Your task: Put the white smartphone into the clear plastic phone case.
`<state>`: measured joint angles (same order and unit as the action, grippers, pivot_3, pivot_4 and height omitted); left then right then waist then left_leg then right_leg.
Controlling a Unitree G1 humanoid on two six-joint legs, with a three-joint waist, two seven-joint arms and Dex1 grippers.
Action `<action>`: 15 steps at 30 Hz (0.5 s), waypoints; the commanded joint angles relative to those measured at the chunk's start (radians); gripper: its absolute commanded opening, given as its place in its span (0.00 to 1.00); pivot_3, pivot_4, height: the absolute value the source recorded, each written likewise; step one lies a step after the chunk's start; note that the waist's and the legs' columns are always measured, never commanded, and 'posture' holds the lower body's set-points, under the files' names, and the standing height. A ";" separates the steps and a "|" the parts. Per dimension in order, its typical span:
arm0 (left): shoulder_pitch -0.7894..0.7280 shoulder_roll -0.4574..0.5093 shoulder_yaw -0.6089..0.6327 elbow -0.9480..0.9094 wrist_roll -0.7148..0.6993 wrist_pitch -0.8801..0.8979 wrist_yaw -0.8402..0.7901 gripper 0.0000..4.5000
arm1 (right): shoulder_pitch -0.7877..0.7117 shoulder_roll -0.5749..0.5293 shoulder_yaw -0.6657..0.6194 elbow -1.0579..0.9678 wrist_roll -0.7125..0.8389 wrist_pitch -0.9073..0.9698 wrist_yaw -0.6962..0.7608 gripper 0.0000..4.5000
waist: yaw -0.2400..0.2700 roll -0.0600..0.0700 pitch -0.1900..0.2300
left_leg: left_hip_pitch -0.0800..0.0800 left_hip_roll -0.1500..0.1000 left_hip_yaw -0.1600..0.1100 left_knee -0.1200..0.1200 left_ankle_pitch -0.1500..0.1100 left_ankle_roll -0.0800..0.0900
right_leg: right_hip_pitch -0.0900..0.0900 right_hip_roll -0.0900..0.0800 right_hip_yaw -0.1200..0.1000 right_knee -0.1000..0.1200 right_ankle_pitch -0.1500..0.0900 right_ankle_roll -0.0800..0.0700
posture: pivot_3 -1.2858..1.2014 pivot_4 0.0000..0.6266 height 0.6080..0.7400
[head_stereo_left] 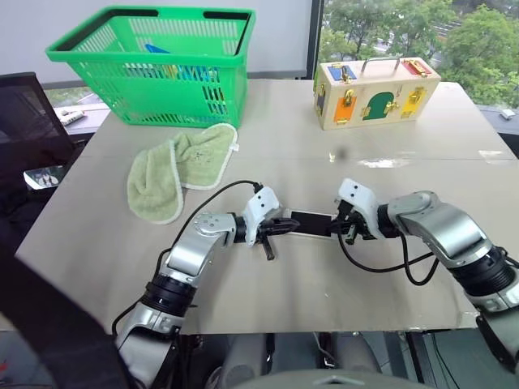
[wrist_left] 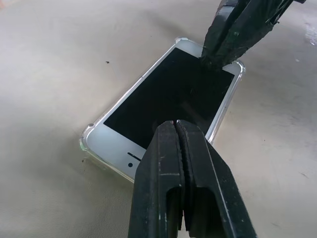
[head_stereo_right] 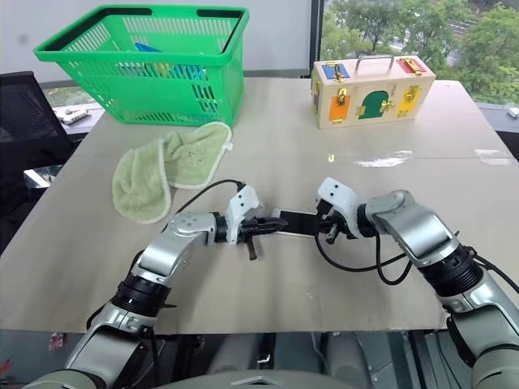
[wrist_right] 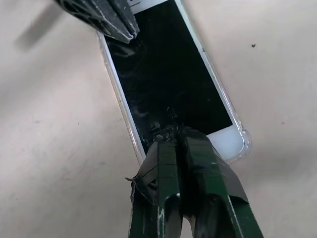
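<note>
White smartphone, one clear case, two closed claws

Looks like an office or test room, high up in a bldg. Big plain grey table in the middle. Black office chair at 9 o'clock. Big window at 1 o'clock w/ green trees outside. At 11 o'clock a green shopping basket, and at 1 o'clock a wooden toy box w/ locks. Things to practise with, not a home.

phone flat on table | left end effector, right end effector at its ends
</note>
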<state>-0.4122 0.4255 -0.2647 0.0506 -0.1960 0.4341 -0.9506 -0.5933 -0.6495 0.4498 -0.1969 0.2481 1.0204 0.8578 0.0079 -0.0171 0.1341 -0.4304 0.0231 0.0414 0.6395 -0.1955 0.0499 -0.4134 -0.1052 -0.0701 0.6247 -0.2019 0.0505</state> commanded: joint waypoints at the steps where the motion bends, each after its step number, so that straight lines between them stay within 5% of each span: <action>1: 0.012 -0.004 -0.008 -0.002 0.005 -0.003 0.003 0.01 | 0.072 0.030 0.122 0.069 -0.032 0.006 0.002 0.00 | -0.004 -0.001 -0.001 | 0.000 0.000 0.000 0.000 0.000 0.000 | 0.000 0.000 0.000 0.000 0.000 0.000 | 0.52 0.24 1.00; 12: 0.070 -0.032 0.108 -0.085 -0.091 -0.068 0.035 0.01 | 0.323 0.192 -0.284 -0.128 0.022 -0.422 -0.153 0.00 | -0.008 0.007 0.017 | -0.004 0.000 0.000 -0.004 0.000 0.000 | -0.005 -0.001 -0.001 -0.002 0.000 0.000 | 0.52 0.24 1.00; 15: 0.099 -0.025 0.150 -0.134 -0.141 -0.062 0.023 0.18 | 0.381 0.192 -0.382 -0.215 0.089 -0.440 -0.152 0.13 | -0.003 0.007 0.026 | -0.009 -0.001 0.002 -0.004 0.001 0.001 | -0.009 0.002 -0.001 -0.001 0.000 0.000 | 0.52 0.24 1.00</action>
<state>-0.3241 0.3949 -0.1555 -0.0120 -0.2874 0.3846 -0.9170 -0.2255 -0.4540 0.1483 -0.3143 0.2831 0.6186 0.7081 0.0046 -0.0101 0.1597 -0.4405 0.0222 0.0431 0.6358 -0.1935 0.0529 -0.4234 -0.1028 -0.0712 0.6239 -0.2014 0.0507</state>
